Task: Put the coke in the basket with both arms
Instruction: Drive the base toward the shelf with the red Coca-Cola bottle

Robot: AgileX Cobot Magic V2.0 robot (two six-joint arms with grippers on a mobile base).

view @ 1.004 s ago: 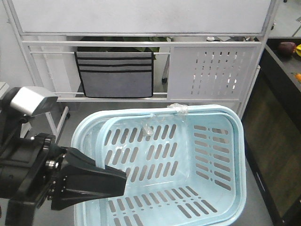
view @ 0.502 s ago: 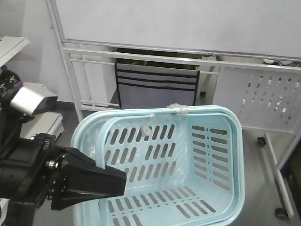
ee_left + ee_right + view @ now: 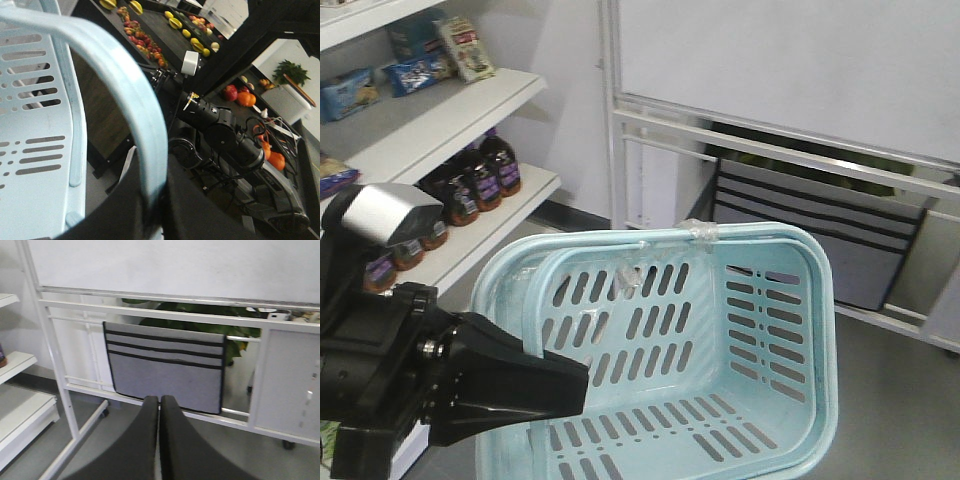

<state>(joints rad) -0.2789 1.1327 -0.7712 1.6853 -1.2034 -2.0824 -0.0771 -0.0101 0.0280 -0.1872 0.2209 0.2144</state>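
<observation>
The pale blue basket (image 3: 818,300) hangs in front of me, and nothing lies in it. My left gripper (image 3: 582,386) reaches in from the lower left, a silver-grey block on top of its arm. In the left wrist view the left gripper (image 3: 156,199) is shut on the basket's curved blue handle (image 3: 135,100). In its own wrist view my right gripper (image 3: 159,401) is shut with nothing in it, aimed at a white rack. The coke is out of view.
White shelves (image 3: 470,120) at the left hold dark bottles with purple labels (image 3: 480,182) and snack packs (image 3: 462,45). A white metal rack (image 3: 650,130) with a grey fabric organiser (image 3: 165,371) stands behind the basket. A dark counter with fruit (image 3: 150,27) shows in the left wrist view.
The front view has swung left: the shelves with bottles came into view and the white rack slid to the right. The basket and left gripper keep their place in the frame.
</observation>
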